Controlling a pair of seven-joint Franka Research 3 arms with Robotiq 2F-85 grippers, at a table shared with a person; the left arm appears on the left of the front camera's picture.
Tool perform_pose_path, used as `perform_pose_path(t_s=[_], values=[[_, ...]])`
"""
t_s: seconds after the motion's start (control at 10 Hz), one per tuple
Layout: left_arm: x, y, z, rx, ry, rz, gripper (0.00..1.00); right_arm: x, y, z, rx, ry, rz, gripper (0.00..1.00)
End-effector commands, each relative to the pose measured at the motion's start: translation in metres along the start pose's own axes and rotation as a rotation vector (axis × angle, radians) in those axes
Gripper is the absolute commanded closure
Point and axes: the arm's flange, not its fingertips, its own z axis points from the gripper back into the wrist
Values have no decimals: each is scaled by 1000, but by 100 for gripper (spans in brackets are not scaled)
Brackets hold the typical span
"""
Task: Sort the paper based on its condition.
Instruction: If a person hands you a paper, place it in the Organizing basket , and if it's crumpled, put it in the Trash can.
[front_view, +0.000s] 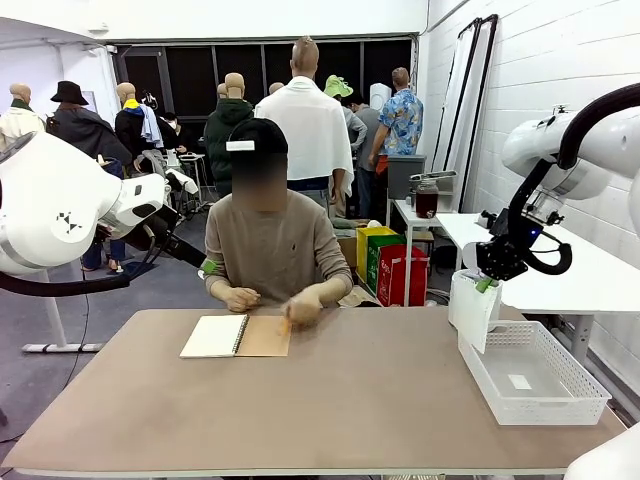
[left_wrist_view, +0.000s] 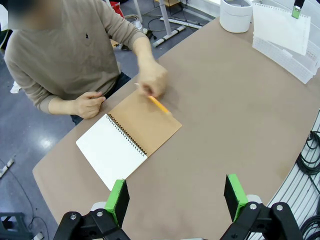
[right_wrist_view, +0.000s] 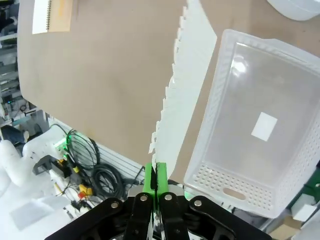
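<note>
**White sheet pinched at the basket's edge, drop not yet made**

White and flat, the paper (right_wrist_view: 182, 85) hangs from the right gripper (right_wrist_view: 155, 172), whose green pads are pressed together on its top edge. One long side is ragged with torn spiral holes, but the sheet looks smooth, not crumpled. It dangles just beside the left wall of the white mesh basket (right_wrist_view: 295, 170) at the table's right end, more over the tabletop than over the basket's floor. That floor holds nothing but a small white scrap (right_wrist_view: 263, 125).

The step in hand looks like placing: a sheet judged sound is being carried to its bin. The next move calls for shifting the sheet over the basket's opening and lowering it before the pads part — let go where it hangs now, it could slide down outside the wall.

The left gripper (left_wrist_view: 176, 192) hovers over the brown table (left_wrist_view: 240, 115) with its fingers spread wide and nothing between them. Across the table, the person's hand (left_wrist_view: 152, 80) grips an orange pencil (left_wrist_view: 159, 105) on the open notebook (left_wrist_view: 127, 137), and the other hand is curled into a fist.
</note>
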Motion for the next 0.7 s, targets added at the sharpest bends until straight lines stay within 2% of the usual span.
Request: perform_pose_path(t_s=[0.0,0.2,0.4,0.6], values=[[-1,1,0,-7,0,3,0,1,0,-7,40,8,4,100],[-1,1,0,-7,0,3,0,1,0,-3,6,5,-1,100],[-1,1,0,-7,0,3,0,-21,-14,10,-70,-90,15,100],[-1,1,0,-7,0,3,0,-41,-31,17,-113,-138,2,100]])
